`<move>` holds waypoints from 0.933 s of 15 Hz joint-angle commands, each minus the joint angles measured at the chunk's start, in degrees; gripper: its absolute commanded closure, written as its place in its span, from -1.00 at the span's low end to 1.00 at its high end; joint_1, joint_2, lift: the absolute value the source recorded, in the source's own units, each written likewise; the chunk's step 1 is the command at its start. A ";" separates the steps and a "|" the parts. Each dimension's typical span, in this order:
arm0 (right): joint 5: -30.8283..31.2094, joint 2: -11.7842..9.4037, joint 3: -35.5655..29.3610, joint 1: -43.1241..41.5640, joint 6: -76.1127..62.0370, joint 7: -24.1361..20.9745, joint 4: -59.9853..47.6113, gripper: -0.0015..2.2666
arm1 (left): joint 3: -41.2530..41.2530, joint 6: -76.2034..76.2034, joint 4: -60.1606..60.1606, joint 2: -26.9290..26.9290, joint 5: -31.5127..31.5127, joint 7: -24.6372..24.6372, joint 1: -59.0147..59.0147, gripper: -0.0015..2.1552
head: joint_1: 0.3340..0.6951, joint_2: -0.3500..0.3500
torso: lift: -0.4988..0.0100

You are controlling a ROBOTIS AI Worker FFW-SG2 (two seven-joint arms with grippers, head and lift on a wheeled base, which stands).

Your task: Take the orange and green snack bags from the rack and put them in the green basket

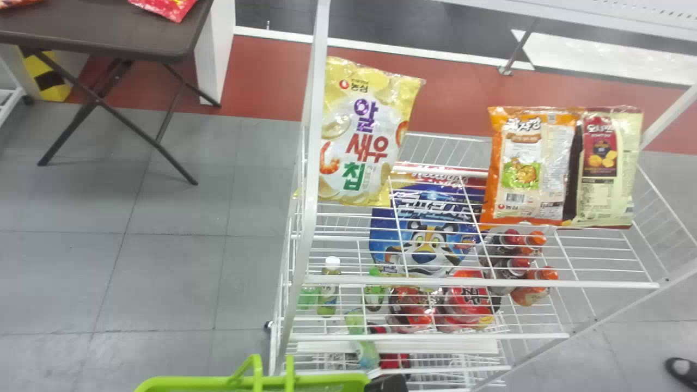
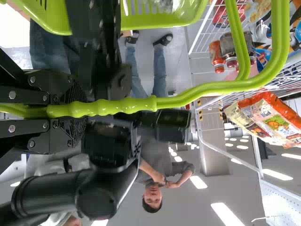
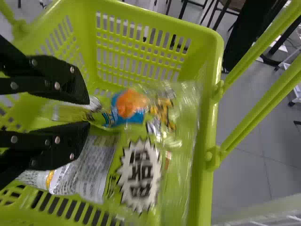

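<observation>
The orange snack bag point(image 1: 531, 163) stands on the rack's top shelf in the head view; the left wrist view also shows the orange bag point(image 2: 277, 117). A black part of my right gripper's arm point(image 1: 386, 383) shows beside the green basket point(image 1: 163, 384). Inside the basket point(image 3: 214, 122), my right gripper point(image 3: 87, 113) is open over a green snack bag point(image 3: 181, 188) with a white starburst; its crinkled upper part lies by the fingertips. Part of a silver printed bag surface point(image 3: 94, 165) is under the lower finger. My left gripper point(image 2: 77, 110) is shut on the basket handle point(image 2: 188, 94).
The white wire rack point(image 1: 435, 281) also holds a yellow chip bag point(image 1: 359, 136), a cream and dark red bag point(image 1: 607, 163) beside the orange one, and a blue cereal bag point(image 1: 427, 228) and bottles lower down. A dark folding table point(image 1: 109, 32) stands at the back left.
</observation>
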 commanded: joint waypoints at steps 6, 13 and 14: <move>1.77 -0.74 -13.17 2.23 -15.62 -1.39 -11.60 -0.94 | 0.00 -0.38 0.30 -0.24 -0.04 -0.02 0.01 0.81 | 1.00 -1.00 | 0.96; 0.45 1.63 -27.49 -6.38 -51.65 0.46 0.62 -0.94 | -0.44 -0.38 0.39 -0.33 -0.74 0.24 0.01 0.81 | 1.00 -1.00 | 0.96; 0.45 1.63 -28.72 -7.79 -55.70 0.90 3.34 -0.94 | -0.53 -0.21 0.39 -0.33 -1.00 0.24 0.10 0.81 | 1.00 -1.00 | 0.96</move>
